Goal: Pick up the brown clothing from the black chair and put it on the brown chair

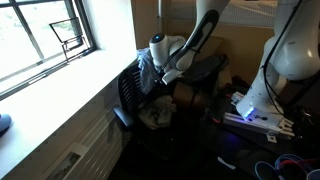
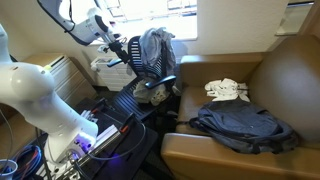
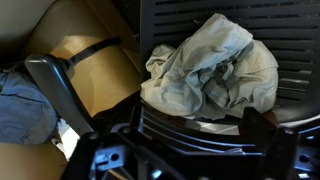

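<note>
arm [image 1: 200, 35] angled down twd black chair [image 3: 175, 20], gripper [image 1: 170, 73] wide open, empty, nr brown clothing [image 3: 215, 70]

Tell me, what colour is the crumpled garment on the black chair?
The garment is pale grey-tan with whitish-blue patches; the wrist view shows it best.

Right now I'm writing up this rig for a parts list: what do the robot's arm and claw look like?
The arm is built of smooth, rounded white links. In an exterior view a black section runs down towards the white wrist. The claw is black, with two blocky dark fingers. No markings or labels are legible on either.
</note>
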Tool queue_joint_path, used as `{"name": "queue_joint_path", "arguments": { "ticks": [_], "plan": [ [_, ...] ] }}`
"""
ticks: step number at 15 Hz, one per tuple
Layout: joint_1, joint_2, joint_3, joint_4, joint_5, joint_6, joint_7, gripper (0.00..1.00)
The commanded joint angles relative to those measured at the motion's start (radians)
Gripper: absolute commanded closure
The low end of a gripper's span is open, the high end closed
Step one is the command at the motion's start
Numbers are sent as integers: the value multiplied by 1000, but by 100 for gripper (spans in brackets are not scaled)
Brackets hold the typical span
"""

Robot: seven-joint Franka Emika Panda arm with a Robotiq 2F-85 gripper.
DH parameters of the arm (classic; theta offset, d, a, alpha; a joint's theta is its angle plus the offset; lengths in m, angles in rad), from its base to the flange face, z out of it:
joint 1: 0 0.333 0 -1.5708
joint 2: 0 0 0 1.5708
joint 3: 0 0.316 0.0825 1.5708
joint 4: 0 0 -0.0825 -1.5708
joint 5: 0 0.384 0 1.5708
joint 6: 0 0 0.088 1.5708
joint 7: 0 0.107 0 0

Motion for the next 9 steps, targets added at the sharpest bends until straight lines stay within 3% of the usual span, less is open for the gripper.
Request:
{"name": "queue_joint_path", "arguments": {
  "ticks": [1, 3, 5, 6, 9],
  "plan": [
    [-60, 76, 50, 39, 64, -19, -164, 0],
    [-104, 172, 49, 49, 93, 99, -306, 0],
    [-159, 276, 70, 85, 131, 141, -458, 0],
    [-181, 330, 79, 115, 135, 122, -516, 0],
    [-130, 455, 19, 207, 176, 15, -675, 0]
  ]
}}
